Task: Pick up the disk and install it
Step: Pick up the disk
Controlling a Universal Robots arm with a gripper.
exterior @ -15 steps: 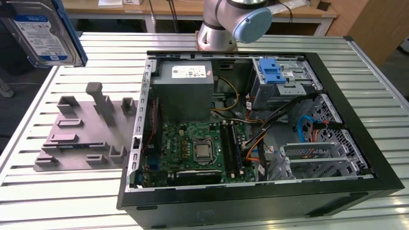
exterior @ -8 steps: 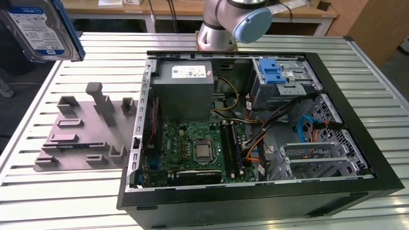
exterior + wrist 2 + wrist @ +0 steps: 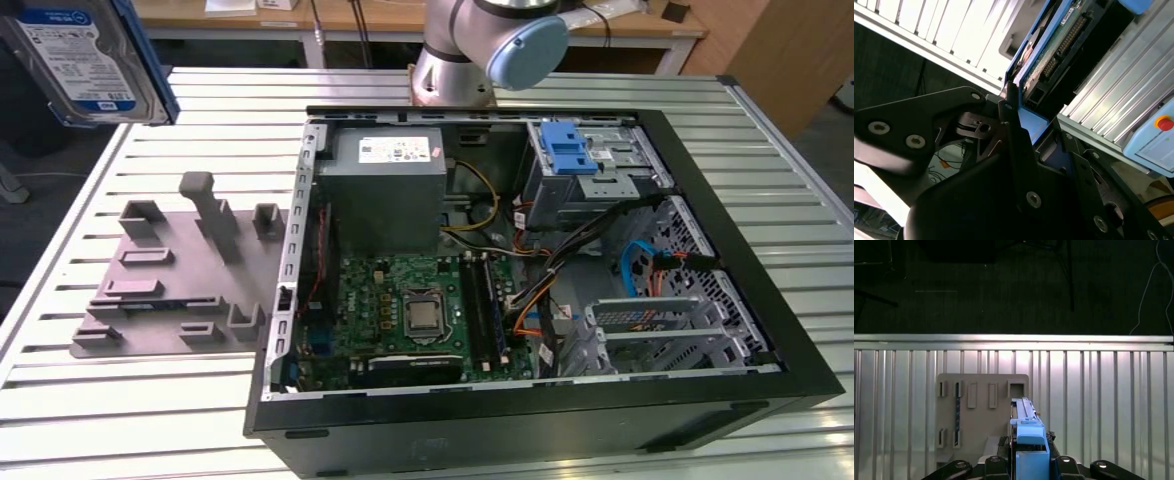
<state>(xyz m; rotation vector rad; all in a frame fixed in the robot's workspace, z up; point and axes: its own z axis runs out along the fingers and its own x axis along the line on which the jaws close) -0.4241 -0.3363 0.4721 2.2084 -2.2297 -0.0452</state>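
Both fingers of my hand [image 3: 1029, 451] are pinched on the disk [image 3: 1023, 412]. I see it edge-on in the first wrist view, blue rail toward the camera, held in the air above the counter [image 3: 1104, 390]. Under it lies a gray holder plate [image 3: 979, 390] with slots, near the counter's edge on the exterior view's left. Farther along the counter sits the open computer case [image 3: 747, 250], with a blue-latched drive cage [image 3: 587, 165] against its far wall.
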